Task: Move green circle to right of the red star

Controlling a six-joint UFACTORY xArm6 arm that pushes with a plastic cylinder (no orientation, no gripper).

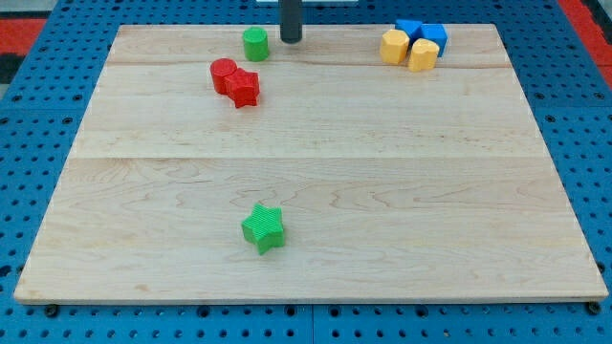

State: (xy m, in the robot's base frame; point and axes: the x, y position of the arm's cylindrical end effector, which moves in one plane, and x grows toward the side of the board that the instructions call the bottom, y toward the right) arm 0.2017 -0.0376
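The green circle (254, 43) stands near the view's top edge of the wooden board (306, 172), left of centre. The red star (245, 89) lies just below it, touching a red circle (224, 74) on its upper left. My tip (290, 39) is at the view's top, a short gap to the right of the green circle and not touching it. The green circle sits above and slightly right of the red star.
A green star (263, 227) lies near the view's bottom, left of centre. Two yellow blocks (407, 48) and two blue blocks (422, 31) cluster at the top right corner.
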